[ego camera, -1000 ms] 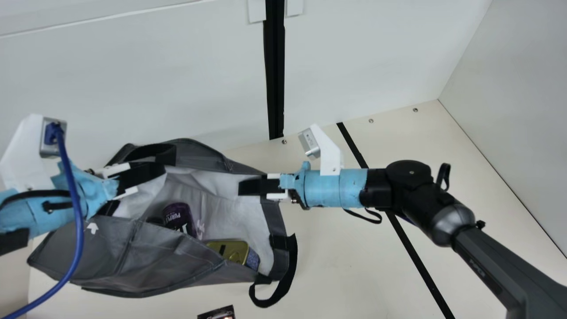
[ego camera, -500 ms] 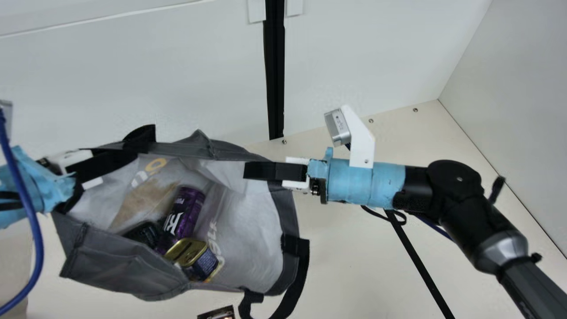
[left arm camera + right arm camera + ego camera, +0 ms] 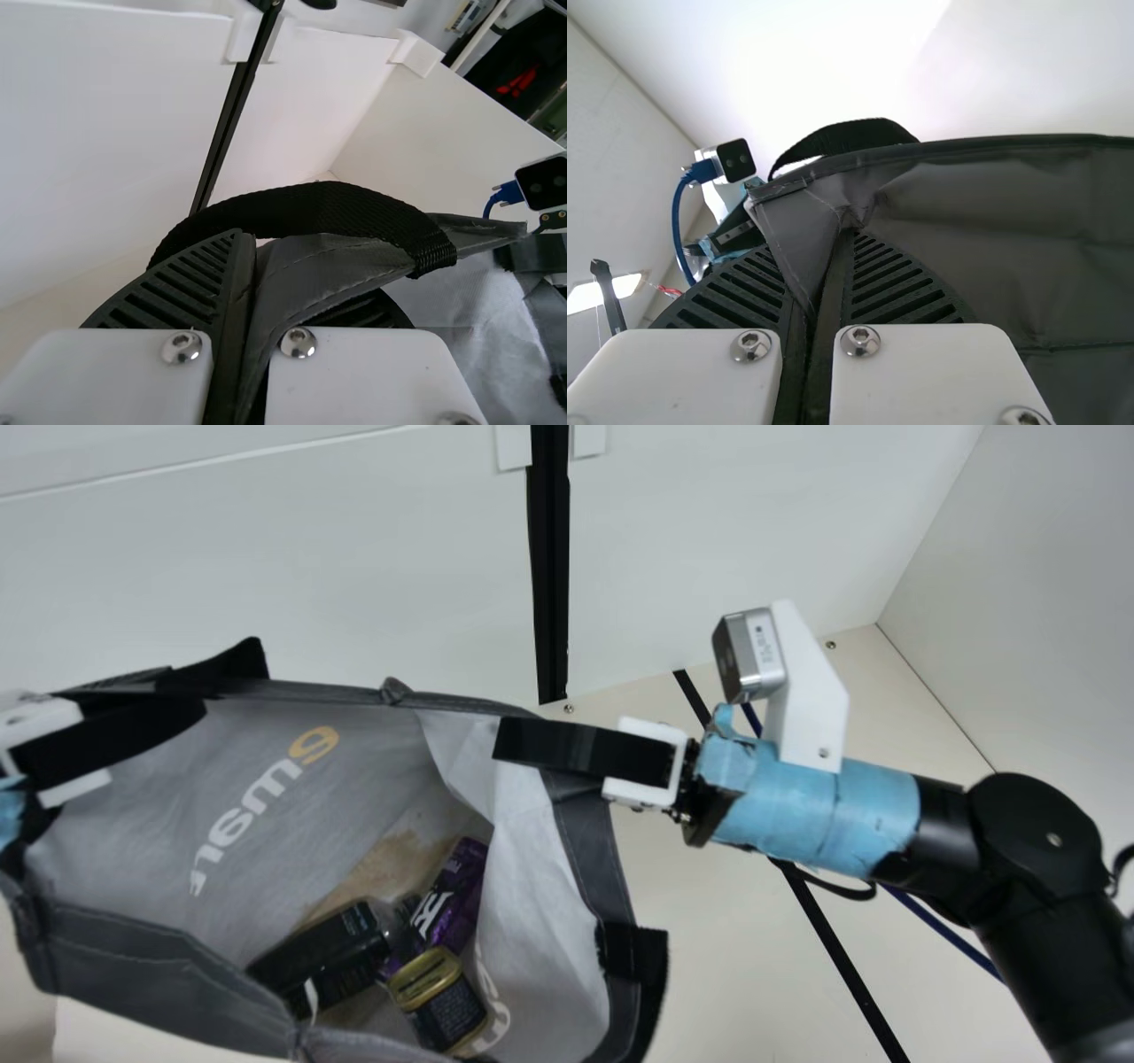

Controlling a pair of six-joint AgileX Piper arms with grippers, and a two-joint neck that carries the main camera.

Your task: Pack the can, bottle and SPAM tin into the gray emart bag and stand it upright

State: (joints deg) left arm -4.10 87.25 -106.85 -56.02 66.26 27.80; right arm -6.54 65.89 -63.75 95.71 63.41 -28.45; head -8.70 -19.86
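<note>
The gray bag [image 3: 354,779] hangs wide open between both arms in the main view. My left gripper [image 3: 190,713] is shut on its rim at the left; in the left wrist view my left gripper [image 3: 244,292] pinches the gray edge beside a black handle. My right gripper [image 3: 509,740] is shut on the rim at the right, and in the right wrist view my right gripper [image 3: 833,283] clamps a folded corner. Inside the bag, the purple can [image 3: 456,895], dark bottle [image 3: 323,952] and SPAM tin [image 3: 438,1001] lie together at the bottom.
The cream table [image 3: 735,957] extends to the right of the bag, with a black strip [image 3: 824,921] across it. White walls [image 3: 266,558] stand behind and at the right. A black handle [image 3: 651,957] hangs off the bag's right side.
Both arms have spread apart, and the bag rim has risen toward the camera with them. The mouth has widened, and the can, bottle and tin inside have shifted and come more into sight.
</note>
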